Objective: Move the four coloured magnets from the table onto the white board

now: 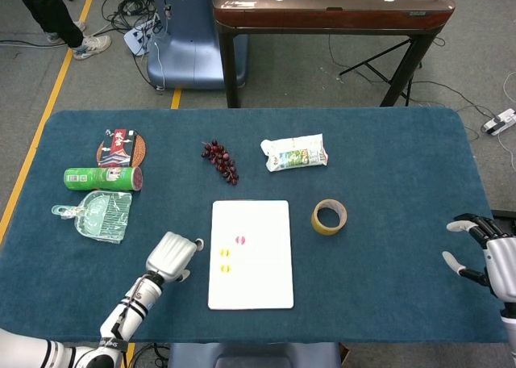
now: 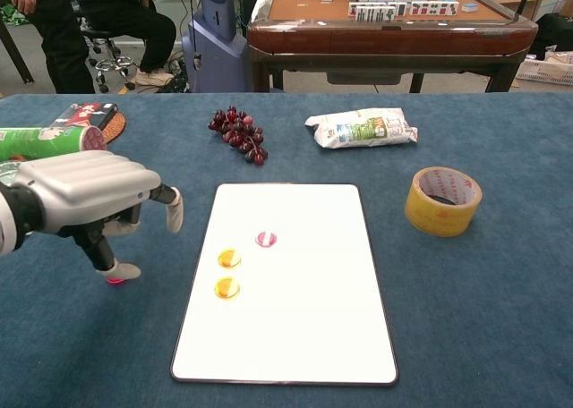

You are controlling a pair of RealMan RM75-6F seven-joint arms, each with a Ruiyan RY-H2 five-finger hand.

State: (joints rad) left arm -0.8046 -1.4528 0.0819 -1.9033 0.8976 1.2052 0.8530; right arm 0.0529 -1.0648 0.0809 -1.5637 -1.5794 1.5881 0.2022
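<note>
The white board [image 1: 250,255] [image 2: 286,283] lies flat in the middle of the table. On its left part sit a pink magnet [image 1: 240,240] [image 2: 266,239] and two yellow magnets [image 1: 225,253] [image 2: 229,259], the second yellow one [image 2: 226,288] nearer the front. A red magnet [image 2: 115,280] lies on the blue cloth left of the board. My left hand [image 1: 171,257] [image 2: 89,198] hovers over it, one fingertip [image 2: 121,270] above it, thumb spread to the right. My right hand [image 1: 484,251] hovers at the table's right edge, fingers spread and empty.
A tape roll [image 1: 329,216] [image 2: 442,199] sits right of the board. Behind the board lie grapes [image 1: 220,160] [image 2: 238,132] and a snack packet [image 1: 295,152] [image 2: 363,127]. A green can [image 1: 102,178], a coaster and a dustpan [image 1: 97,213] crowd the far left.
</note>
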